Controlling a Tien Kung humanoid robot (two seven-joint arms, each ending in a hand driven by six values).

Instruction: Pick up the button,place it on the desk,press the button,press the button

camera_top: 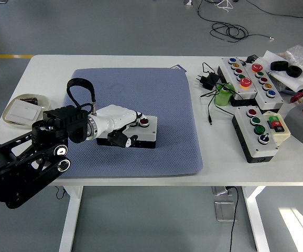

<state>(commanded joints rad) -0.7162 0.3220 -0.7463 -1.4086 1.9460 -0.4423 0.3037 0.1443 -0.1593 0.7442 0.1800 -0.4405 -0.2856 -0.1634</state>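
A lab or workshop: white table (115, 62) on grey floor, loose cables (222, 26), several button control boxes (246, 77)

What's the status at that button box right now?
Left hand fingers down over button box on blue mat. Red button showing. Right hand unseen. Nothing blocking.
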